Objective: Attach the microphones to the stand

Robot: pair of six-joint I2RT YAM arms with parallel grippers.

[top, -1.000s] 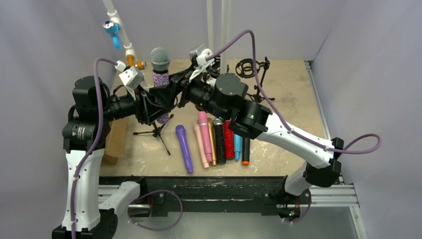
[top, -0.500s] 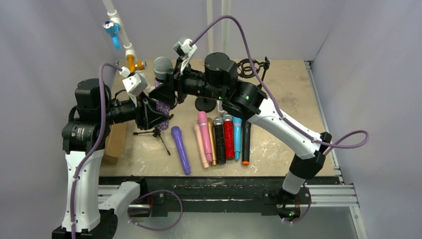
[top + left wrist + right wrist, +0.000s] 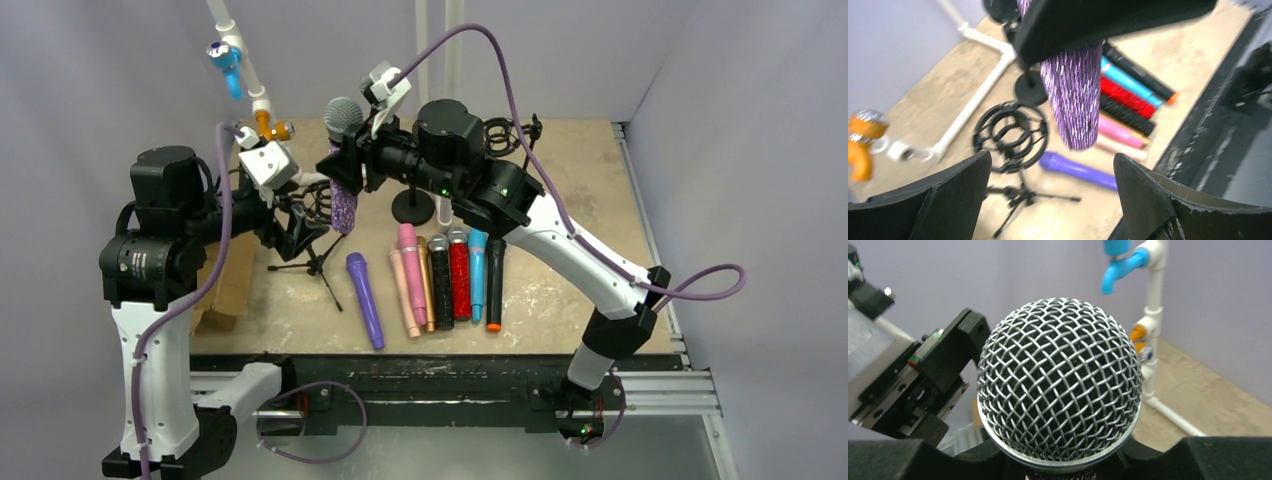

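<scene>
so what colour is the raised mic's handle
Purple glitter; mic handle shows best in left wrist view.

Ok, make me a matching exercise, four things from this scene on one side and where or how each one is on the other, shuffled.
1 purple glitter microphone
2 plain purple microphone
3 left gripper
4 tripod stand

A open, holding nothing
B lying flat on the table
C held up by the right gripper
D standing, mount empty

Pairs: 1-C, 2-B, 3-A, 4-D
</scene>
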